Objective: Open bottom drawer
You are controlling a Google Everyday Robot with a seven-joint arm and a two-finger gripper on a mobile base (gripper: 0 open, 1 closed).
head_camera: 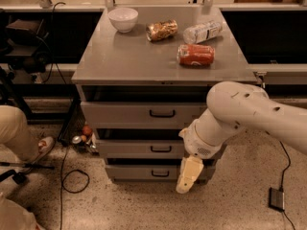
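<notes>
The bottom drawer (144,172) is the lowest of three grey drawers in the metal cabinet, with a small black bar handle (159,174). It stands closed or nearly closed. My gripper (184,186) hangs at the end of the white arm (240,116), its cream fingers pointing down in front of the right part of the bottom drawer's front, just right of the handle. The arm hides the right ends of the middle drawer (139,148) and the bottom drawer.
On the cabinet top (120,61) lie a white bowl (123,19), a brown can, a clear plastic bottle (203,31) and a red can (195,55). A person's leg and shoe (29,140) are at the left. Cables (72,178) lie on the floor.
</notes>
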